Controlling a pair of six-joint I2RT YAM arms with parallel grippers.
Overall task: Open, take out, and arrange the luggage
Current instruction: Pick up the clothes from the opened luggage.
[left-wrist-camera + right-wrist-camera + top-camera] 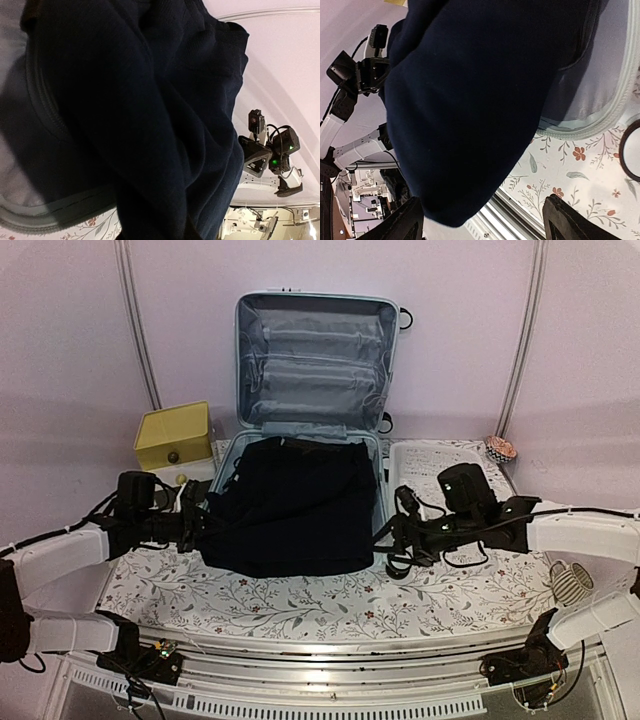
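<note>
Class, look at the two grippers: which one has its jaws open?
The right gripper: its jaws stand wide apart at the edge of the dark garment, clamping nothing. The left gripper is closed on the garment's opposite edge.

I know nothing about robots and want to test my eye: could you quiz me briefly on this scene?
1. True or false: the suitcase is shut.
2. The box left of it is: A red, B yellow, C green?
3. Fill in: the right gripper beside the dark garment is ____.
Key: 1 false; 2 B; 3 open.
</note>
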